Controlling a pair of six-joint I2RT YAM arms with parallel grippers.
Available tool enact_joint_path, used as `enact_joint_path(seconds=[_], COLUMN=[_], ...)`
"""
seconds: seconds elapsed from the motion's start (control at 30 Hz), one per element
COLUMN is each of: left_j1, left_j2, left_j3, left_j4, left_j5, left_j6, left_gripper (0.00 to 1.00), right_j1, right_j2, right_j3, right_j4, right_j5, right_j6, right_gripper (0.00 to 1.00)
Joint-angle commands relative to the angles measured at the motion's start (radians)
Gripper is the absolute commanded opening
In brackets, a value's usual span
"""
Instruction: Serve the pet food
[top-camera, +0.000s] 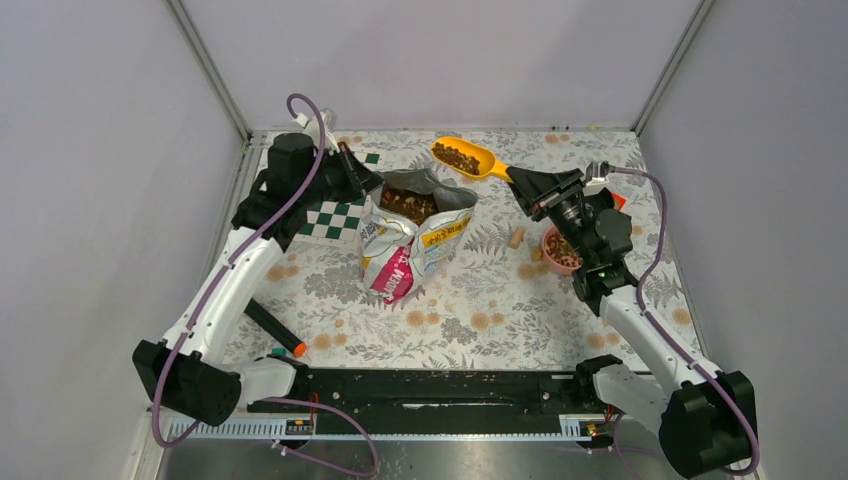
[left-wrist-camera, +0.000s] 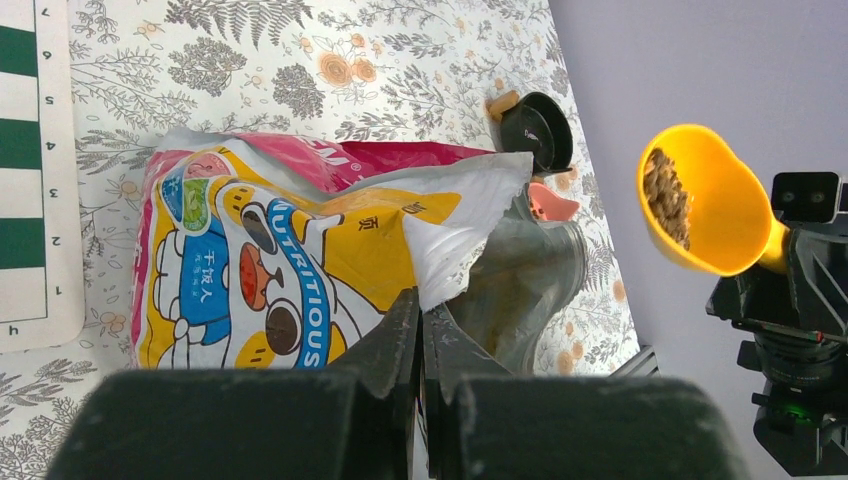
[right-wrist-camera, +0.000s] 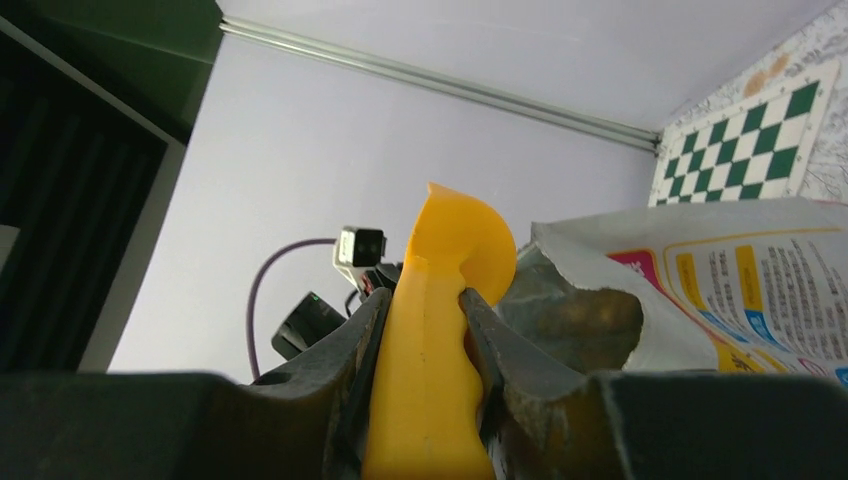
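Yellow scoop (top-camera: 487, 163) of kibble (top-camera: 458, 156) points left | in right hand (top-camera: 516, 181) | left hand (left-wrist-camera: 421, 312) pinches bag (top-camera: 436, 232)

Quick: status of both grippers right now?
Left gripper: closed, pinching the open rim of the glossy yellow cat-print food bag.
Right gripper: closed on the handle of the yellow plastic scoop loaded with brown kibble.

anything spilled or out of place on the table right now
No spilled kibble that I can see; it sits in the scoop, bag and pink bowl. Two oddities: a tan cork-like piece lies loose beside the bowl, and a black marker with an orange tip lies at the near left.
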Motion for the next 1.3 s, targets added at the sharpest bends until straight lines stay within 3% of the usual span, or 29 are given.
enact_joint_path(seconds=[0.0, 0.43, 0.87, 1.27], left_j1=[0.019, 0.039, 0.045, 0.051], left_j2=[-0.064, -0.063, -0.065, -0.067], left_j3=[-0.031, -0.076, -0.1, -0.116], left_j4=[0.008, 0.018, 0.023, 0.024], left_j5=[0.069, 0.114, 0.118, 0.107], left_j6=[0.004, -0.003, -0.003, 0.006], left_gripper=[0.0, 0.0, 0.0, 0.0], right_j1=[-0.005, -0.108, -0.432, -0.72], right_j2=[0.018, 0.003, 0.028, -0.037], right_j3=[0.006, -0.02, -0.143, -0.174], right_j4=[0.183, 0.139, 0.139, -0.135], right_j5=[0.087, 0.124, 0.131, 0.131], right_j6=[0.054, 0.044, 0.08, -0.071], right_gripper=[0.0, 0.0, 0.0, 0.0])
